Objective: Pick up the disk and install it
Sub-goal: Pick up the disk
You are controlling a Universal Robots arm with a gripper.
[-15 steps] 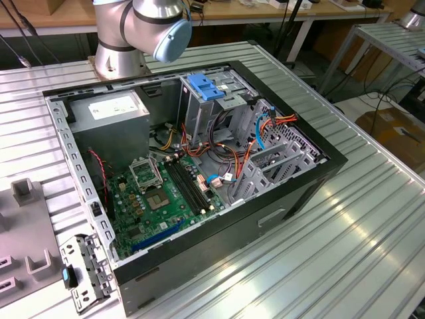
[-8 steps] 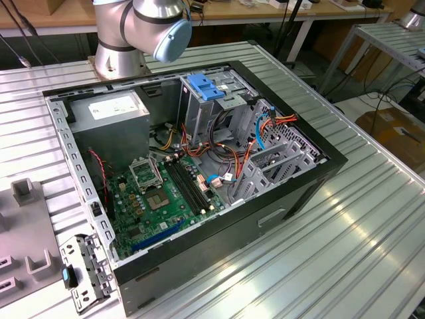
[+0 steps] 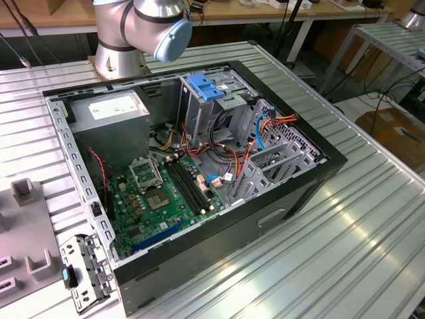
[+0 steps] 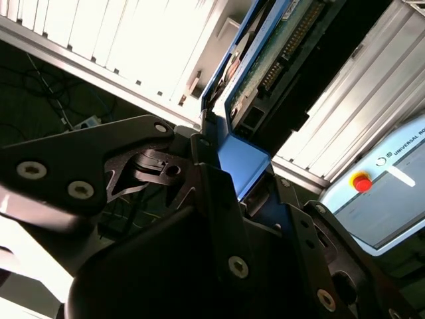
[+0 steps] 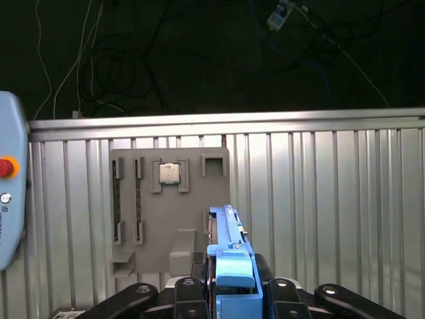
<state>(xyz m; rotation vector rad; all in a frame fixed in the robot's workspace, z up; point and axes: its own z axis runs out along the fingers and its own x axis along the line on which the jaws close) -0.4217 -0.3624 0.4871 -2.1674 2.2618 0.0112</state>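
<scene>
The disk (image 4: 265, 63) stands on edge between my black fingers (image 4: 214, 199), its green circuit board and connector side showing in the second wrist view. Its blue plastic side rail (image 5: 231, 262) runs down into the jaws in the first wrist view. My gripper (image 5: 231, 296) is shut on the disk and holds it above the ribbed metal table (image 5: 332, 199). In the exterior view the open computer case (image 3: 292, 193) lies on its side, with a metal drive cage with a blue plastic top (image 3: 206, 86) at its far end.
A grey fixture plate (image 5: 169, 219) holding a processor chip (image 5: 169, 173) lies on the table beneath the disk. A teach pendant (image 4: 378, 199) with a red button sits nearby. Inside the case are a grey power-supply box (image 3: 109, 109), the motherboard (image 3: 163, 193) and loose cables (image 3: 232, 159).
</scene>
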